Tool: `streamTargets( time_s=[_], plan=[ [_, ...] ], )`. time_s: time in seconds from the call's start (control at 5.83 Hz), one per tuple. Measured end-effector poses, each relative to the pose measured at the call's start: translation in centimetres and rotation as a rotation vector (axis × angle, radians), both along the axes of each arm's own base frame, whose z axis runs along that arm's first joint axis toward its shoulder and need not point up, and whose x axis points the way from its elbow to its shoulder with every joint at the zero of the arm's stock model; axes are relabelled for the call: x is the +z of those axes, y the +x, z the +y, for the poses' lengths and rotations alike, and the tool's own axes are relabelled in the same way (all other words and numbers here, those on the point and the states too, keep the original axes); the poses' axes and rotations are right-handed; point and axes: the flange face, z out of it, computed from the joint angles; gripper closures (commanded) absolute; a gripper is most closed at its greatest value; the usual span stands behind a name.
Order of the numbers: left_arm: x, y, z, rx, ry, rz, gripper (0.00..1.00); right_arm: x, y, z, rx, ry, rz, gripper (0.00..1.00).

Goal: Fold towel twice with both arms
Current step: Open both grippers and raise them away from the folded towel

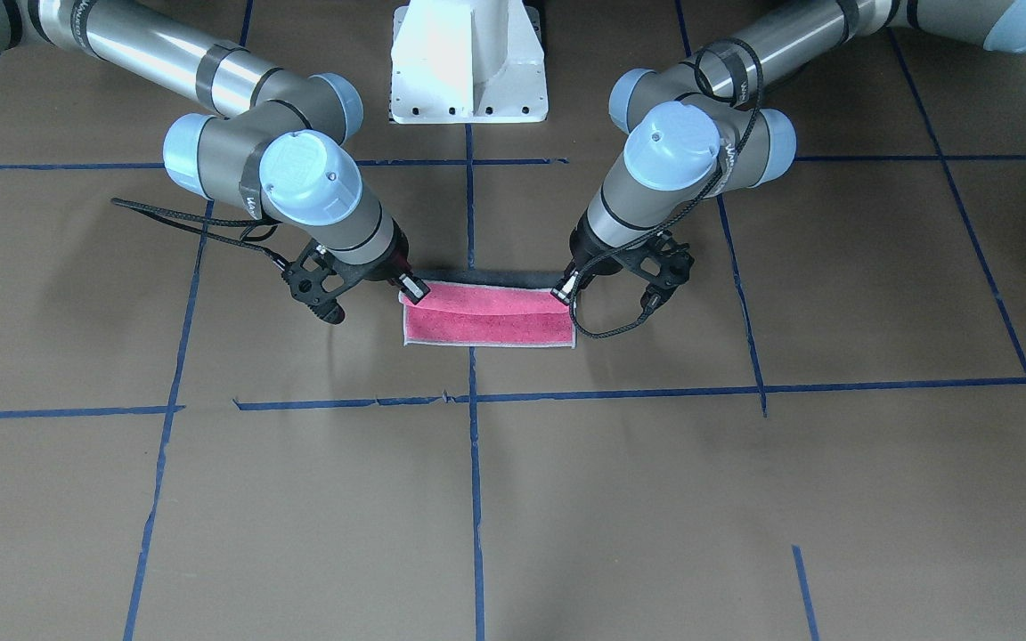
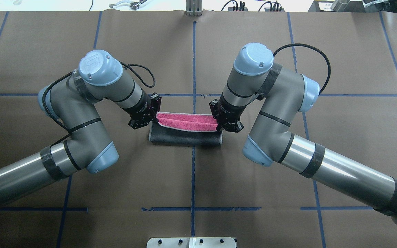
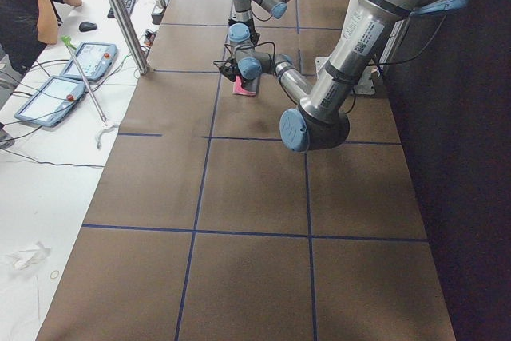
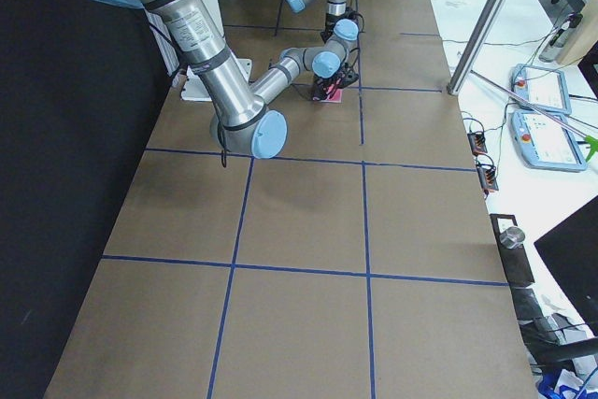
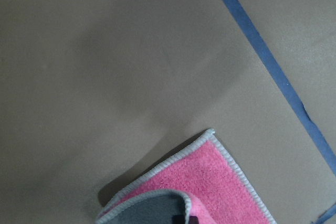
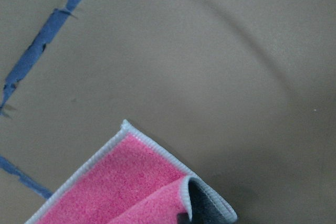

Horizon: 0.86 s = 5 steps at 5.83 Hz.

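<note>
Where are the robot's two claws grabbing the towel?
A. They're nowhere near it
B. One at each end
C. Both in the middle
B: the left gripper pinches one end of the towel and the right gripper pinches the other end, holding its edge up off the table.

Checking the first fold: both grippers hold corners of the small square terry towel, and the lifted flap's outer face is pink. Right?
No. The left gripper and right gripper do hold corners of the towel, but the flap's outer face is dark grey, pink inside; the overhead exterior view shows it.
</note>
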Motion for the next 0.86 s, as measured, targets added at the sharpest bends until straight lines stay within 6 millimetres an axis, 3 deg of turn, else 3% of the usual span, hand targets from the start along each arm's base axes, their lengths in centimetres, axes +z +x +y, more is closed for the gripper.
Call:
streamTargets(
  time_s=[0.17,0.51,0.86],
  plan=[
    [0.3,0.1,-0.3,-0.010,0.026,0.013,0.00,0.2,0.1,-0.1,-0.022,0.040,-0.004,0.01],
    [0.8,-0.4,-1.5,-0.054,0.081,0.018,0.00,0.2,1.3,-1.8,-0.003,0.138,0.010,0.00],
    [0.3,-3.1,-3.9,-0.067,0.174,0.027,0.00,-0.8,5.0,-4.8,0.055,0.195,0.005,0.00]
  ],
)
